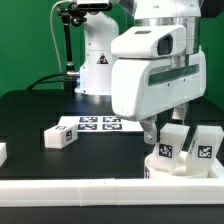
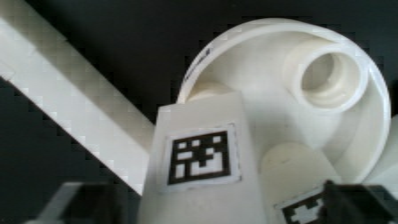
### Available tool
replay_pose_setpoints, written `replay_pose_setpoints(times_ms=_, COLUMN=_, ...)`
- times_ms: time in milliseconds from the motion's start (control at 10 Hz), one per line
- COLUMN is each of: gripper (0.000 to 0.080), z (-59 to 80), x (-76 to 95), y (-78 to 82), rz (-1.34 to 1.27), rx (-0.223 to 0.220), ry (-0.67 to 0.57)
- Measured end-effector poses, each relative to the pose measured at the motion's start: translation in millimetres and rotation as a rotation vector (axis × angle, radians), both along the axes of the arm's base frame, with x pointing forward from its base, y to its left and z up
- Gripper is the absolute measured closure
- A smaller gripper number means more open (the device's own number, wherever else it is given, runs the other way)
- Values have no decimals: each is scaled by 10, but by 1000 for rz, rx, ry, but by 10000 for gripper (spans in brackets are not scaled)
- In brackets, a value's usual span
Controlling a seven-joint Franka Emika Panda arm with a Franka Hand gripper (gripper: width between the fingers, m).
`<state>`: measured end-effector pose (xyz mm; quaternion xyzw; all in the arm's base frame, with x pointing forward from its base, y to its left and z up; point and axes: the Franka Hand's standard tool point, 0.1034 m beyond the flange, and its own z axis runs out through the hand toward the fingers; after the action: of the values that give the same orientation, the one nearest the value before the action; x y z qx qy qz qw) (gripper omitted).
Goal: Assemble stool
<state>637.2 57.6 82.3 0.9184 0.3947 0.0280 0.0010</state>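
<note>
Well — claw [image 1: 163,129] astride upright leg [image 2: 205,150] on seat [image 2: 285,60], grip unclear — rail [image 2: 71,90] close beside.

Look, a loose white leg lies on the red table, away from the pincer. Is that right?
Not quite. The table is black, not red, as the exterior view shows. A loose white leg does lie on it, away from the pincer.

A green backdrop [image 1: 30,40] fills the wall behind a black table [image 1: 30,115], evenly lit. A white rail [image 1: 60,188] runs along the table's near edge, and a dark stand [image 1: 68,45] rises at its far edge.
</note>
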Motion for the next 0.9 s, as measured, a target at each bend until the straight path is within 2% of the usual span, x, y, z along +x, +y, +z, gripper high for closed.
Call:
replay_pose_setpoints(times_ms=100, gripper=409, z=0, x=0, y=-3, rz=0, rx=0, ry=0)
replay_pose_setpoints(times_ms=200, gripper=455, z=0, x=1, y=-8, rz=-1, rx=0, ry=-1)
replay_pose_setpoints(times_ms=500, gripper=455, z=-2, x=0, y=-26, rz=-30, rx=5, ry=1)
replay_pose_setpoints(times_ms=600, gripper=455, z=-2, x=4, y=-76, rz=-74, rx=8, ry=2)
replay_pose_setpoints(times_ms=900, gripper=455, z=-12, x=23, y=-120, rz=-362, rx=40, ry=-40)
